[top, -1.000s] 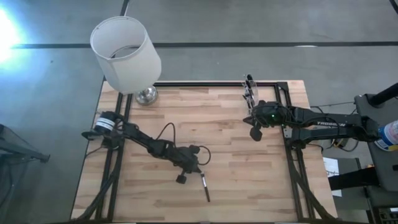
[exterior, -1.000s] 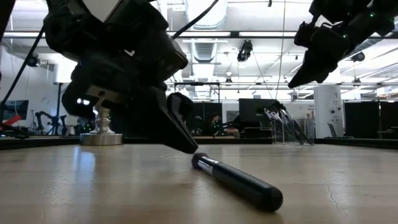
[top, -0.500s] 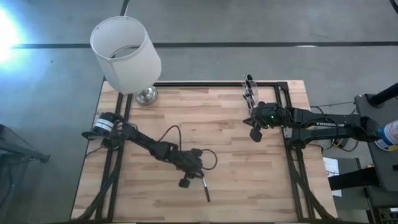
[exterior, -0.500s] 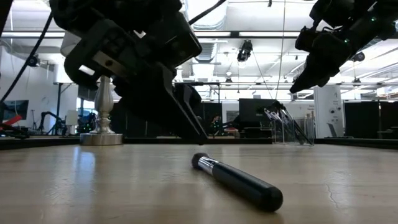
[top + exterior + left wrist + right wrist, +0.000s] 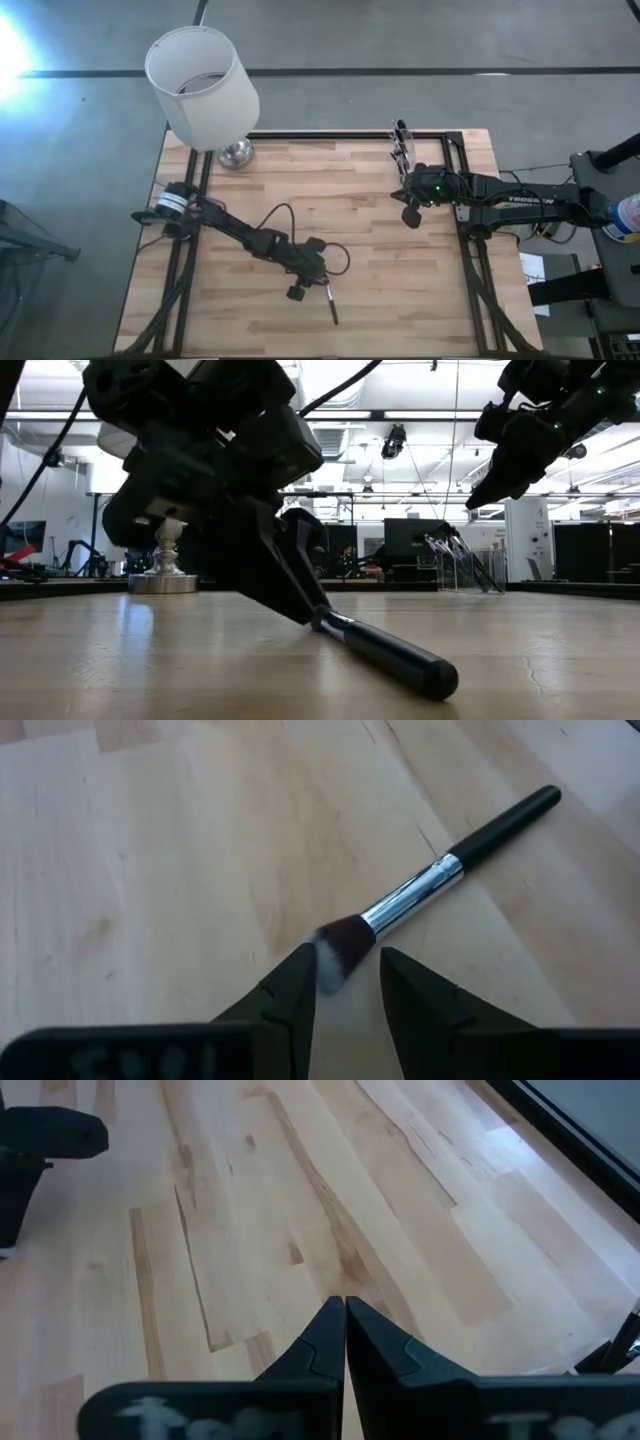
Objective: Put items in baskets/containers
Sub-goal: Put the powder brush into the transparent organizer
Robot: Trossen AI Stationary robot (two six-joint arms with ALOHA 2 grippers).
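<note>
The left gripper (image 5: 345, 982) sits low over the table (image 5: 360, 200) with its fingers (image 5: 295, 990) narrowly parted, and the bristle head of the one loose brush (image 5: 440, 875) lies in the gap between the fingertips. Nothing is clamped yet. From the tips outward, the brush runs away from the gripper: bristles first, then the silver ferrule, then the dark handle lying flat on the wood.

Well apart, at the far right corner of the table, stands the clear cup (image 5: 402, 143) (already holding several brushes). The right gripper (image 5: 410, 218) hangs just beside that cup, above the table, with its fingers pressed together and nothing between them. The lampshade (image 5: 200, 85) stands at the far left corner.

Risk assessment: the fingers straddle the soft bristles, not the ferrule. Closing here would likely give a weak hold; the long handle could swing down, the brush could pivot or slip out during lift, and the bristles could be crushed.
</note>
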